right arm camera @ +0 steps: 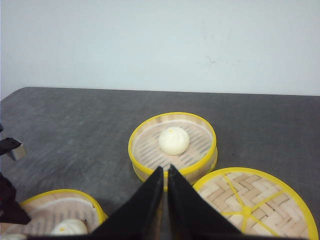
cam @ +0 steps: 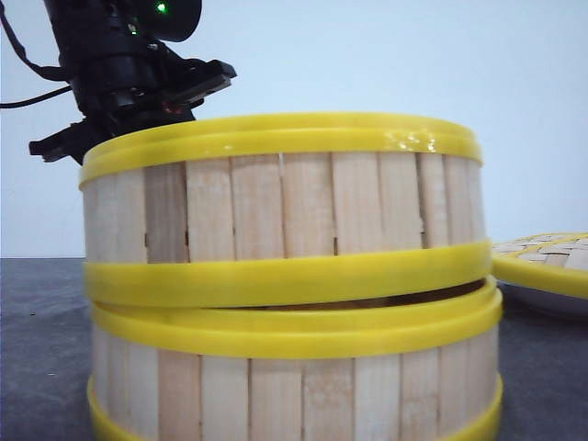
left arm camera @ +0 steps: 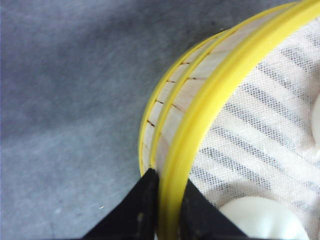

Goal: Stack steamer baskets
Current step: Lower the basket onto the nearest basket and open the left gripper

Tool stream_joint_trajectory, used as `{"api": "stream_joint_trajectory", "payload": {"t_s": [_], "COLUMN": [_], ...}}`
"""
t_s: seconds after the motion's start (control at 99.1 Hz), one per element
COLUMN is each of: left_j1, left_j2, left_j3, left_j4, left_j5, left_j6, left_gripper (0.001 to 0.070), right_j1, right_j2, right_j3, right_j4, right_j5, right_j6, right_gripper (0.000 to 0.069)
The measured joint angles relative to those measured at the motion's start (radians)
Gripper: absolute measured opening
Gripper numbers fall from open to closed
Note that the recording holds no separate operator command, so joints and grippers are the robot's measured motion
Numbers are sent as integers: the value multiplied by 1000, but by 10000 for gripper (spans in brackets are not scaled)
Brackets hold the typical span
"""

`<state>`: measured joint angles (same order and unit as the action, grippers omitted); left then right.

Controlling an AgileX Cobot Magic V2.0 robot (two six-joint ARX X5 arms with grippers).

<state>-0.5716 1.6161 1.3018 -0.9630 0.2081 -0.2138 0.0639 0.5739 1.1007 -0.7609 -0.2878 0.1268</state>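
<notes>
Grey desk (right arm camera: 75, 125) surface runs back to a pale wall. We take the lower steamer basket (cam: 294, 377) as reference. On it sits the upper steamer basket (cam: 285, 207), tilted, a gap showing on one side. Our left tool (left arm camera: 167, 210) is clenched on the upper basket's yellow rim, one finger outside, one inside above a white bun (left arm camera: 262, 220). Our right tool (right arm camera: 165, 200) is clenched on nothing, apart from a third steamer basket (right arm camera: 172, 145) holding one bun (right arm camera: 173, 140), with a woven lid (right arm camera: 255, 200) just beside it.
</notes>
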Motion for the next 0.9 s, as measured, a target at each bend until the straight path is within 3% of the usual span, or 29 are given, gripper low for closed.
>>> {"api": "stream_joint_trajectory", "payload": {"t_s": [0.898], "left_j1": [-42], "left_j2": [-6], "left_j3": [2], "left_j4": [31], "left_j5": [-29], "left_j6": [1], "left_gripper": [18], "right_j1": [0], "right_j2": [0], "right_j3": [0], "right_j4": [-15], "right_j5": [0], "right_j6": [0], "right_gripper": [10]}}
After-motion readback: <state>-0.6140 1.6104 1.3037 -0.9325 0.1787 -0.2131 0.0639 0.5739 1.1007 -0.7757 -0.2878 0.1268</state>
